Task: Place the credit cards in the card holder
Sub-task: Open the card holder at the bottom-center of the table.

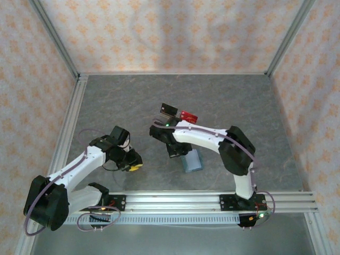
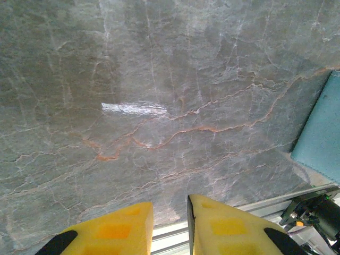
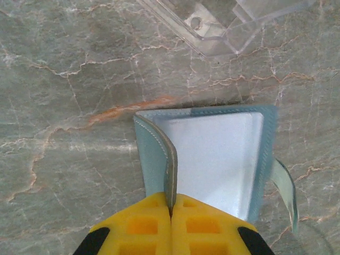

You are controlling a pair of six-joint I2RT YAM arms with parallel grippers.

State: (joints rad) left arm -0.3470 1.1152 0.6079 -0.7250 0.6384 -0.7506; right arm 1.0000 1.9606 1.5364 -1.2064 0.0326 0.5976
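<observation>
The teal card holder (image 3: 218,154) lies on the grey table with its pale blue inside showing. My right gripper (image 3: 171,199) is shut on the holder's left cover, which stands up on edge between the yellow fingers. From above, the card holder (image 1: 194,162) lies just right of the right gripper (image 1: 178,151). The two credit cards, one black (image 1: 169,110) and one red (image 1: 188,115), sit side by side farther back, beyond the right wrist. My left gripper (image 2: 170,207) hovers over bare table, open by a narrow gap with nothing in it; the card holder's edge (image 2: 324,133) is to its right.
A clear plastic rack (image 3: 223,21) lies just beyond the card holder. The aluminium rail (image 1: 212,199) runs along the near edge, close behind the left gripper (image 1: 134,163). Patterned walls close in the table on three sides.
</observation>
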